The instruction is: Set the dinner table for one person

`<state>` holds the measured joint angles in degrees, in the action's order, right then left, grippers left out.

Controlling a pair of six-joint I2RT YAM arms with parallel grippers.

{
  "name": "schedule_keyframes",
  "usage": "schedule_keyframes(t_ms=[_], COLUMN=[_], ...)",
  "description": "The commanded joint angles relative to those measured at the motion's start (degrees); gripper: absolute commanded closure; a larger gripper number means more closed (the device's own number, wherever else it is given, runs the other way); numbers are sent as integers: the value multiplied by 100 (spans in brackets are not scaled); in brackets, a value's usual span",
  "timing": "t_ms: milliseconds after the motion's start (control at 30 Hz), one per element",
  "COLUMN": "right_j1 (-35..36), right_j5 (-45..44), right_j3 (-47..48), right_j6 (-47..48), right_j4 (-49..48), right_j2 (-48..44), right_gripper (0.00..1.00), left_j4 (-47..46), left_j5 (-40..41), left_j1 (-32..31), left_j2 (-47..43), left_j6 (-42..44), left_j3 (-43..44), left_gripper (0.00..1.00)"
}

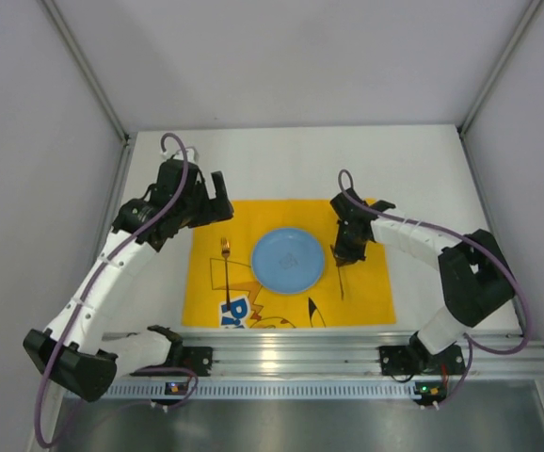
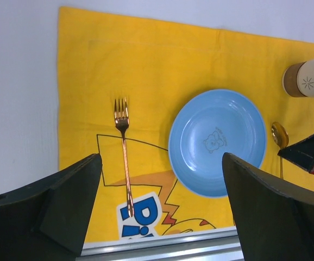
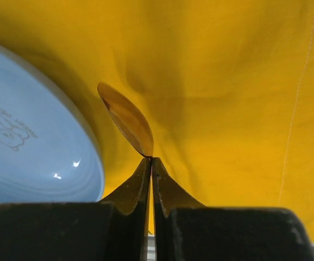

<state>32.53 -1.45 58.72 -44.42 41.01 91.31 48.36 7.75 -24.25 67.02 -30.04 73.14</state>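
Big white dinner table [image 1: 291, 155], flat under both tools and reaching out past them on every side. On top of it, right below the tools, a yellow mat [image 1: 206, 297]. Just left of the right gripper [image 1: 347, 252], a blue plate [image 1: 289, 261]. Past the plate, below the left gripper [image 1: 212, 201], a fork [image 1: 225, 273]. Right gripper pressed tight on the thin neck of a gold spoon [image 3: 127, 119], with the bowl end poking out ahead of the fingertips and the handle running back toward the near edge, lined up the same way as the fork. Down low over the mat, just beside the plate rim; touching the cloth or not, cannot tell. Left gripper spread wide, holding nothing, well apart from the spoon, so setting it down is likely a job for the right arm. Only from the left wrist: a brown and cream cup [image 2: 303, 80] on the mat, beyond the spoon's bowl end. Only from the right wrist: the pinch itself, up close.
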Motion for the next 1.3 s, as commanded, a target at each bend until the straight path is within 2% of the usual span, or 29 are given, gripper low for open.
schedule_keyframes(t_ms=[0,167,400,500,533,633,667,867,1100,1167,1200,1267], right_j1=[42,16,25,25,25,25,25,42,60,69,69,78], right_j5=[-267,-566,-470,-408,-426,-540,-575,-847,-866,-656,-298,3], right_j3=[-123,-273,-282,-238,-273,-334,-335,-238,-142,-124,-19,183], right_j6=[-373,-655,-621,-532,-497,-436,-427,-260,222,738,942,1398], right_j4=[-419,-507,-744,-665,-648,-551,-507,-68,258,118,-13,-41], right_j2=[27,36,115,142,116,-42,-78,-552,-1762,-2385,-2572,-3011], right_gripper=[100,100,100,89,80,62,60,59,60,66,67,66], left_j4=[472,596,631,657,649,640,596,438,-114,-274,-344,-1123], left_j5=[218,210,104,113,122,130,122,95,174,497,943,1307], left_j1=[26,17,17,17,17,17,17,17,17,26,17,17], left_j2=[-382,-559,-620,-647,-655,-708,-726,-770,-787,-875,-927,-1373], left_j6=[16,-107,-160,-160,-169,-204,-212,-265,-134,-2,33,427], left_j3=[200,148,191,200,183,95,69,-169,-607,-722,-818,-1125], left_gripper=[3,3,3,3,3,3,3,3,2,3,4,4])
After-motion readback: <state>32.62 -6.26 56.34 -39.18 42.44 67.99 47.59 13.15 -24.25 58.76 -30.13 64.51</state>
